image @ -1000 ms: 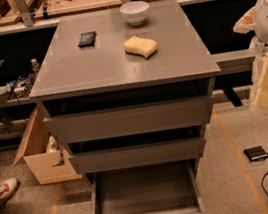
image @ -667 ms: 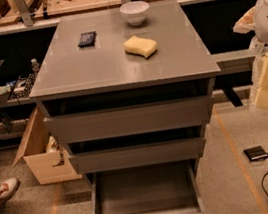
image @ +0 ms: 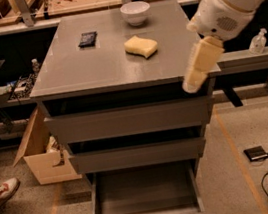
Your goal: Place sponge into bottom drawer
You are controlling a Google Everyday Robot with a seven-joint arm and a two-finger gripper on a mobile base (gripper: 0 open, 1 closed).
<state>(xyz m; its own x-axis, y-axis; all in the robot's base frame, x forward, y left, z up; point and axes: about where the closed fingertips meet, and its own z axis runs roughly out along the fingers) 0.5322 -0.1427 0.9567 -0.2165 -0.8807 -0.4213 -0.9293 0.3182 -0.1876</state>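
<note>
The pale yellow sponge [image: 141,46] lies on the grey cabinet top [image: 97,69], right of centre, in front of the white bowl [image: 135,12]. The bottom drawer [image: 143,193] is pulled open and holds nothing. My gripper [image: 196,75] hangs from the white arm at the cabinet's right front corner, pointing down, to the right of and nearer than the sponge. It touches nothing.
A small black object [image: 87,38] lies on the left of the cabinet top. A cardboard box [image: 40,154] stands on the floor to the left, near a person's shoe [image: 3,190]. A bottle [image: 257,42] stands on the right shelf. Cables and a black device [image: 258,153] lie on the floor at right.
The arm and gripper have swung left, from beside the cabinet to over its right front corner. The sponge and drawer have not moved.
</note>
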